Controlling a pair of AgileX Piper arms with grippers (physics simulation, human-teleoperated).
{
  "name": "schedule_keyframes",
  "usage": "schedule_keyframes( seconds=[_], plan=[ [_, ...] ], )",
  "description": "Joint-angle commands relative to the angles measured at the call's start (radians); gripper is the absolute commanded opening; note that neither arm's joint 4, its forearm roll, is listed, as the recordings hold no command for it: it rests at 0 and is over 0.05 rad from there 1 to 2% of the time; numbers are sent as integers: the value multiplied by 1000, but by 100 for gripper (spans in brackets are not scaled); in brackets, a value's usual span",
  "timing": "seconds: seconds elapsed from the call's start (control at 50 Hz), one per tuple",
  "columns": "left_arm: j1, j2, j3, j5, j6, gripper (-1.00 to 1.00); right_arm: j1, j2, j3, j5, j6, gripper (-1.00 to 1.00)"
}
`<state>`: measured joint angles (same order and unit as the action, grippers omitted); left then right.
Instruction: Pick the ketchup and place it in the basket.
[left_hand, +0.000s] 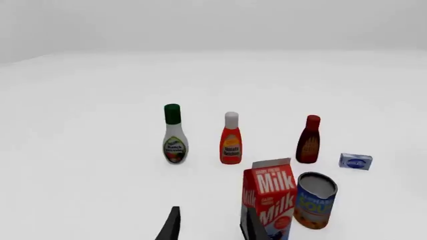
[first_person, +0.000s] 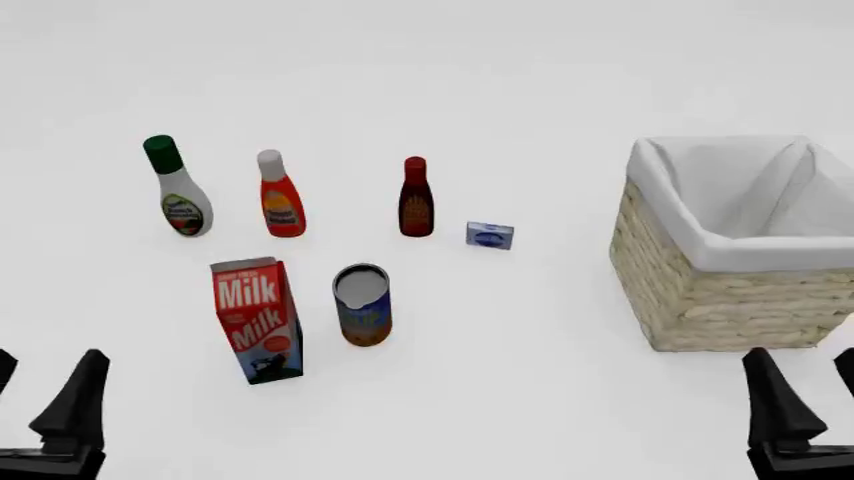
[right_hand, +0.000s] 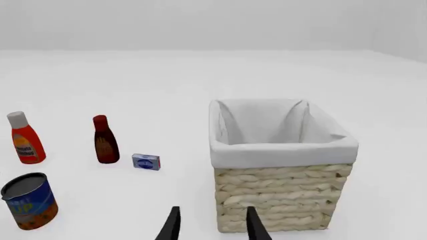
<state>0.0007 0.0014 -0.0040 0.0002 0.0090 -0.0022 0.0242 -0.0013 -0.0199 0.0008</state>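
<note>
The ketchup (first_person: 282, 200) is a red-orange bottle with a white cap, standing upright in the back row at the left of the table. It also shows in the left wrist view as ketchup (left_hand: 231, 142) and in the right wrist view as ketchup (right_hand: 25, 140). At the right stands the basket (first_person: 721, 300), woven with a white lining and nothing inside; the right wrist view has the basket (right_hand: 280, 190) close in front. My left gripper (first_person: 40, 390) is open at the near left, far from the ketchup. My right gripper (first_person: 807, 385) is open just in front of the basket.
A white bottle with a green cap (first_person: 178, 190) stands left of the ketchup and a dark red bottle (first_person: 415, 200) right of it. A milk carton (first_person: 256, 320) and a can (first_person: 362, 305) stand nearer me. A small blue box (first_person: 490, 235) lies mid-table.
</note>
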Motion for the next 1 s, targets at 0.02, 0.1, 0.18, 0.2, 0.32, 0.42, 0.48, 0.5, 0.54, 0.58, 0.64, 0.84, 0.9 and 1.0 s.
schedule_keyframes(
  seconds=[0.02,0.1,0.18,0.2,0.32,0.42,0.48,0.5,0.54,0.58,0.64,0.84,0.9,1.0],
  plan=[
    [30,2,-25,-3,73,100,-3,-18,-2,19,2,100],
    [27,81,-32,-38,88,100,-16,-20,-2,14,-1,100],
    [43,223,-35,-153,107,100,-14,-18,-1,9,2,100],
    [42,237,-37,-169,117,100,-15,-19,-1,9,2,100],
    [45,441,-129,-233,117,100,-20,-22,-1,6,1,100],
    [30,509,-191,-215,122,100,-23,-23,-1,4,2,100],
    [26,544,-217,-207,113,100,-23,-23,-2,4,0,100],
    [13,579,-265,-191,111,100,-23,-23,-1,4,2,100],
    [-13,629,-310,-182,83,100,-22,-23,-1,5,3,100],
    [-11,661,-336,-192,108,100,-21,-22,-2,6,1,100],
    [-20,712,-377,-194,98,100,-20,-23,-2,6,4,100],
    [-49,896,-569,-120,85,100,-19,-23,-2,3,2,100],
    [-65,905,-590,-106,98,100,-17,-23,-2,4,1,100],
    [-103,954,-660,-48,83,100,-13,-22,-2,6,-3,100]
  ],
)
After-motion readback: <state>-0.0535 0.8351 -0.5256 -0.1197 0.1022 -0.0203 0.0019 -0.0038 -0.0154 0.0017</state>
